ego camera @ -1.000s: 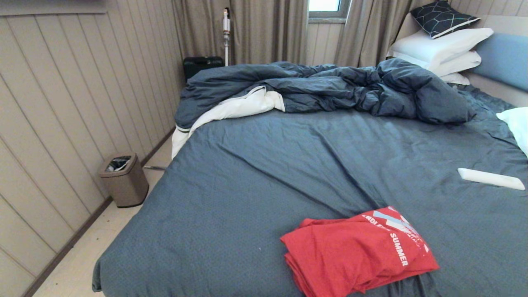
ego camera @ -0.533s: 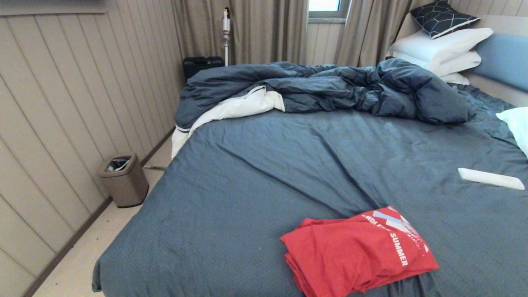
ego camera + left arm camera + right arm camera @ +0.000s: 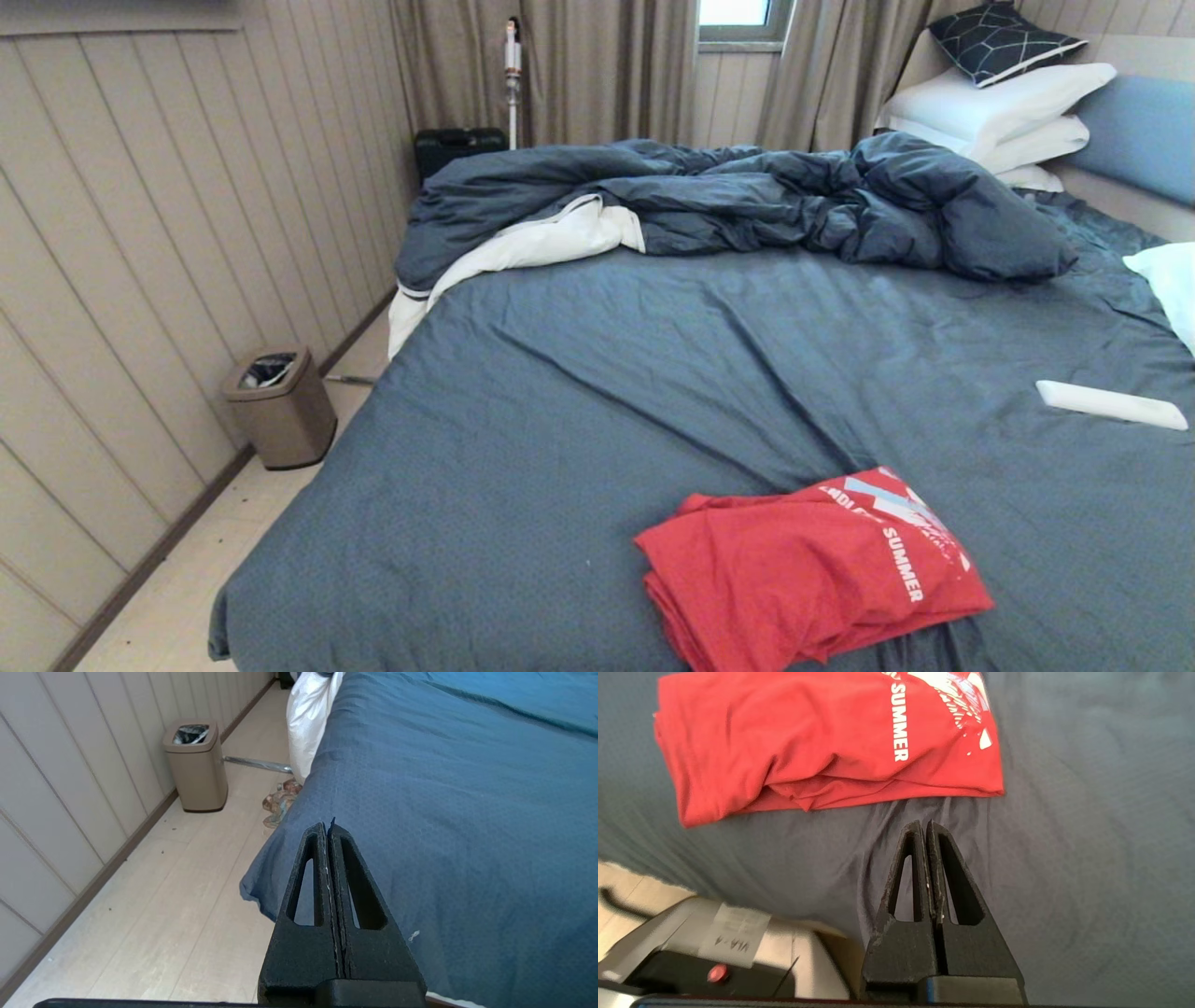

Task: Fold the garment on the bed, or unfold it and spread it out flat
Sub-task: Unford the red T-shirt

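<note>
Lying folded near the bed's (image 3: 597,392) front edge, the garment (image 3: 812,569) shows its print upward. Right tool (image 3: 926,828) pressed closed, empty, just short of it. Left tool (image 3: 327,830) closed, empty, at the front-left corner.

I see neither arm from the head camera. My left gripper (image 3: 328,828) has its two black fingers pressed flat together, tips meeting, pointing forward and slightly down. My right gripper (image 3: 923,826) is pinched together the same way, with no gap between the fingers, holding nothing, and angled downward. Nothing is caught between either pair of fingers.
</note>
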`<state>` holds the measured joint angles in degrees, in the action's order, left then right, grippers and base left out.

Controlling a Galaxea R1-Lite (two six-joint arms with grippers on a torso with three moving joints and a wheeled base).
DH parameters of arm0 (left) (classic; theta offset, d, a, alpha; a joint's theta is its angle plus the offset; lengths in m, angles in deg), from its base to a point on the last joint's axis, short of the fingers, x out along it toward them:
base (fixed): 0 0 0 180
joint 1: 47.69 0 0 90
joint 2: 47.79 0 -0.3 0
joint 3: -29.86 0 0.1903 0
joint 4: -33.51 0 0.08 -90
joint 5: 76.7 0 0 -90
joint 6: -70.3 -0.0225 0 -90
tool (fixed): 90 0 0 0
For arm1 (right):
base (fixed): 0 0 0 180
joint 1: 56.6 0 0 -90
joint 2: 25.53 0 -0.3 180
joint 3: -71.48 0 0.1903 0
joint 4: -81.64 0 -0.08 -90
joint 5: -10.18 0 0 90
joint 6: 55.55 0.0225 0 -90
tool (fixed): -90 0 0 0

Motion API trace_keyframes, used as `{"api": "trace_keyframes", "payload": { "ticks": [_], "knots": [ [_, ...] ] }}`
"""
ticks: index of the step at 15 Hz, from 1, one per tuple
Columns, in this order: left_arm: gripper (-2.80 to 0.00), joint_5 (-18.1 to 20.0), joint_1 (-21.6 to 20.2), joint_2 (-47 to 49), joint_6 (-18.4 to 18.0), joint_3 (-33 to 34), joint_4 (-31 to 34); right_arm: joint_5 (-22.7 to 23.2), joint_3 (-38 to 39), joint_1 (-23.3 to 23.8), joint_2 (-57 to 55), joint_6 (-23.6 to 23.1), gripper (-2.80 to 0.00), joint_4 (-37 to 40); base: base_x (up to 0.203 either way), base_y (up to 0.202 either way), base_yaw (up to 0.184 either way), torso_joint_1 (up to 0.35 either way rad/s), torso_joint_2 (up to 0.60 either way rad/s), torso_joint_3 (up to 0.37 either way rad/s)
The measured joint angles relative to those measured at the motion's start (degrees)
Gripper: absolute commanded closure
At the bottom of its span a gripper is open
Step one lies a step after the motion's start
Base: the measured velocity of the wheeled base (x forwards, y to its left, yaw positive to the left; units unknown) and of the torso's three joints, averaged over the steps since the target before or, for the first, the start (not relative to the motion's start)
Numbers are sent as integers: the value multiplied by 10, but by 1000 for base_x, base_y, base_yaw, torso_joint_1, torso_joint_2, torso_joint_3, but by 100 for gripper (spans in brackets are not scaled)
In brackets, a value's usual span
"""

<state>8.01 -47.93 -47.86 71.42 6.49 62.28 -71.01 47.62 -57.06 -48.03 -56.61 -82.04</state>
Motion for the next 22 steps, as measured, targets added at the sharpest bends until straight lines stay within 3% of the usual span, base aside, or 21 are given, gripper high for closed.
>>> {"api": "trace_keyframes", "payload": {
  "ticks": [2,5,10,13,16,19,22],
  "knots": [
    [0,0,0,0,-1,0,1,0,-58,-1,-93,17,0,-18,0,0,0,0,0,0],
    [0,0,0,0,-1,0,3,-1,-227,0,-214,50,0,23,0,0,0,0,0,0],
    [0,1,0,0,-2,0,5,-4,-578,-27,-398,85,0,263,0,0,0,0,0,0],
    [0,2,0,0,-3,0,7,-18,-749,-93,-536,92,0,441,0,0,0,0,0,0],
    [0,3,0,0,-3,0,10,-33,-820,-202,-646,93,0,560,0,0,0,0,0,0],
    [0,2,0,0,-3,0,10,-69,-815,-279,-706,92,0,580,0,0,0,0,0,0],
    [0,2,0,0,-3,0,10,-80,-807,-324,-736,91,0,580,0,0,0,0,0,0]
  ]
}}
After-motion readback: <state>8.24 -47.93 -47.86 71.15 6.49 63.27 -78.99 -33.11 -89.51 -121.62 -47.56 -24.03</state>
